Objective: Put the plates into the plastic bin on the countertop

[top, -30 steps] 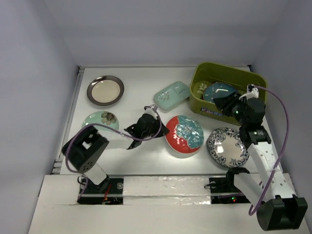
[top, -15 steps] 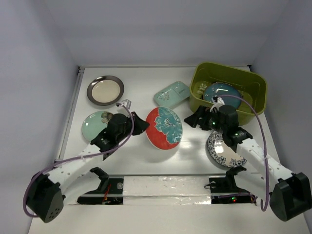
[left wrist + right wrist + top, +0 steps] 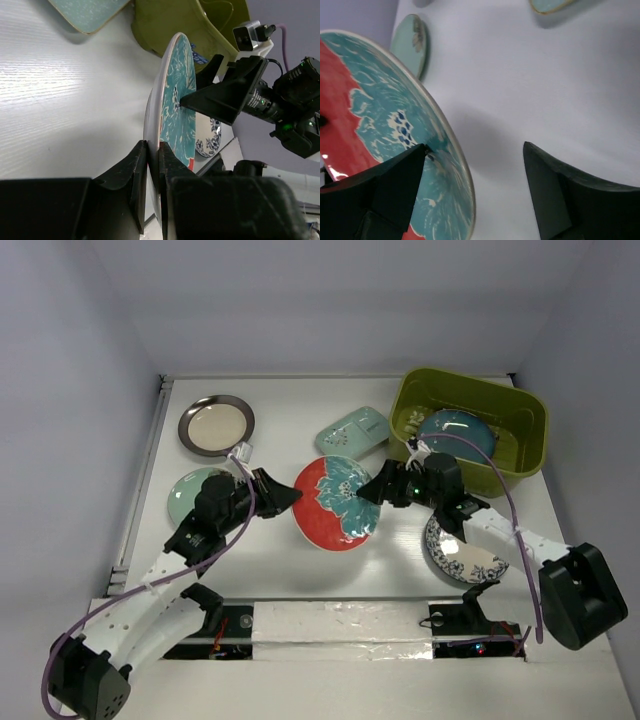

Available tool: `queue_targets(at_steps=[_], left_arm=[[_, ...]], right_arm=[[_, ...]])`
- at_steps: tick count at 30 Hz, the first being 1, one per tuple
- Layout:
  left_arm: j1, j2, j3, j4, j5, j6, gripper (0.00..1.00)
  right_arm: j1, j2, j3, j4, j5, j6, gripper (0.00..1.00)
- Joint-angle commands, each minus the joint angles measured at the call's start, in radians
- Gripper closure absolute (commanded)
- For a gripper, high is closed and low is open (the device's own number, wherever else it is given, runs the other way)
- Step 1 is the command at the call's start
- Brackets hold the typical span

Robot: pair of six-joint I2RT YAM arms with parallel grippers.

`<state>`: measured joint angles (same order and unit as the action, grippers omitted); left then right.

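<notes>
Left pincer (image 3: 151, 150) clamps red-and-teal round plate (image 3: 177, 100) raised on edge; right pincer (image 3: 474, 147) gapes wide astride far rim, seemingly for handover.

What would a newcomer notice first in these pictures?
The red-and-teal plate, held tilted up at the centre: the left end effector pinches its rim while the open right end effector straddles the opposite rim. Then the olive plastic bin at back right, a dark teal plate inside.

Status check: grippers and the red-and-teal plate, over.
Left gripper shut on rim of red-and-teal plate, plate tilted steeply. Right gripper open, straddling opposite rim. Plastic bin beyond right arm, dark teal plate inside.
</notes>
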<state>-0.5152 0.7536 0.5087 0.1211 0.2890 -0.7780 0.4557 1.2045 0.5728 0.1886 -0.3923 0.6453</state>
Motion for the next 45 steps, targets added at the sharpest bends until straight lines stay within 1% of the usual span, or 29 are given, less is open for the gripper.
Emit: queue_targets(at_steps=[1,2,3,4,5,6,7,8,9,10,12,13,14,15,16,17,18,19,21,22,23,24,25,28,29,32,36,38,45], left_arm=[[0.003,-0.056,0.074,0.212,0.096,-0.081,1.0],[0.003,-0.057,0.073,0.216,0.101,-0.084,1.0],[0.003,-0.059,0.073,0.225,0.108,-0.093,1.0],[0.003,-0.068,0.073,0.227,0.11,-0.095,1.0],[0.003,-0.072,0.074,0.227,0.11,-0.096,1.0],[0.003,-0.08,0.079,0.213,0.099,-0.092,1.0],[0.003,-0.092,0.096,0.194,0.087,-0.08,1.0],[0.012,-0.099,0.106,0.174,0.072,-0.072,1.0],[0.012,-0.108,0.114,0.142,0.044,-0.063,0.98],[0.012,-0.125,0.128,0.132,0.035,-0.053,0.84],[0.012,-0.143,0.149,0.076,0.0,-0.017,0.69],[0.012,-0.16,0.181,0.045,-0.02,0.005,0.56],[0.012,-0.166,0.2,0.016,-0.042,0.049,0.51],[0.012,-0.174,0.218,-0.048,-0.088,0.072,0.46],[0.012,-0.187,0.256,-0.082,-0.112,0.095,0.38],[0.012,-0.204,0.292,-0.136,-0.158,0.139,0.34],[0.012,-0.204,0.292,-0.17,-0.177,0.16,0.31],[0.012,-0.221,0.322,-0.198,-0.197,0.181,0.27],[0.012,-0.241,0.346,-0.266,-0.256,0.241,0.24],[0.012,-0.263,0.364,-0.29,-0.273,0.259,0.23],[0.012,-0.275,0.37,-0.31,-0.28,0.279,0.23],[0.012,-0.284,0.375,-0.343,-0.331,0.298,0.22],[0.012,-0.304,0.379,-0.359,-0.343,0.331,0.22],[0.012,-0.344,0.37,-0.4,-0.373,0.373,0.21],[0.012,-0.353,0.366,-0.406,-0.376,0.384,0.21],[0.012,-0.382,0.344,-0.426,-0.387,0.414,0.21],[0.012,-0.402,0.32,-0.439,-0.399,0.439,0.2],[0.012,-0.413,0.303,-0.436,-0.402,0.444,0.2],[0.012,-0.438,0.249,-0.391,-0.375,0.43,0.2]], right_arm=[[0.021,0.003,-0.01,0.231,-0.101,0.06,0.17],[0.021,0.01,-0.016,0.262,-0.118,0.089,0.3],[0.021,0.015,-0.025,0.29,-0.138,0.102,0.36],[0.021,0.018,-0.028,0.326,-0.163,0.112,0.45],[0.021,0.015,-0.028,0.334,-0.164,0.129,0.7],[0.021,0.009,-0.03,0.341,-0.164,0.135,0.8],[0.021,0.001,-0.031,0.345,-0.163,0.139,0.87],[0.021,-0.009,-0.028,0.341,-0.158,0.148,1.0],[0.021,-0.035,-0.024,0.331,-0.149,0.151,1.0],[0.021,-0.051,-0.019,0.312,-0.135,0.152,1.0],[0.021,-0.104,0.008,0.285,-0.125,0.16,1.0],[0.021,-0.124,0.024,0.246,-0.094,0.162,1.0],[0.021,-0.144,0.071,0.218,-0.077,0.151,1.0],[0.021,-0.161,0.1,0.183,-0.057,0.142,1.0],[0.021,-0.193,0.134,0.105,0.001,0.134,1.0],[0.0,-0.219,0.203,0.036,0.056,0.116,1.0],[-0.018,-0.22,0.237,0.035,0.056,0.11,1.0],[-0.041,-0.236,0.266,-0.006,0.087,0.109,1.0],[-0.107,-0.244,0.344,-0.037,0.099,0.117,1.0],[-0.196,-0.246,0.366,-0.076,0.102,0.122,1.0],[-0.247,-0.246,0.386,-0.089,0.099,0.137,1.0],[-0.296,-0.246,0.398,-0.097,0.102,0.145,1.0],[-0.389,-0.243,0.424,-0.127,0.127,0.148,1.0],[-0.509,-0.198,0.473,-0.179,0.159,0.14,1.0],[-0.572,-0.18,0.487,-0.187,0.167,0.139,1.0],[-0.662,-0.117,0.513,-0.216,0.181,0.129,1.0],[-0.745,-0.019,0.548,-0.218,0.187,0.137,1.0],[-0.764,0.039,0.564,-0.222,0.207,0.143,1.0],[-0.775,0.197,0.596,-0.225,0.239,0.148,1.0]])
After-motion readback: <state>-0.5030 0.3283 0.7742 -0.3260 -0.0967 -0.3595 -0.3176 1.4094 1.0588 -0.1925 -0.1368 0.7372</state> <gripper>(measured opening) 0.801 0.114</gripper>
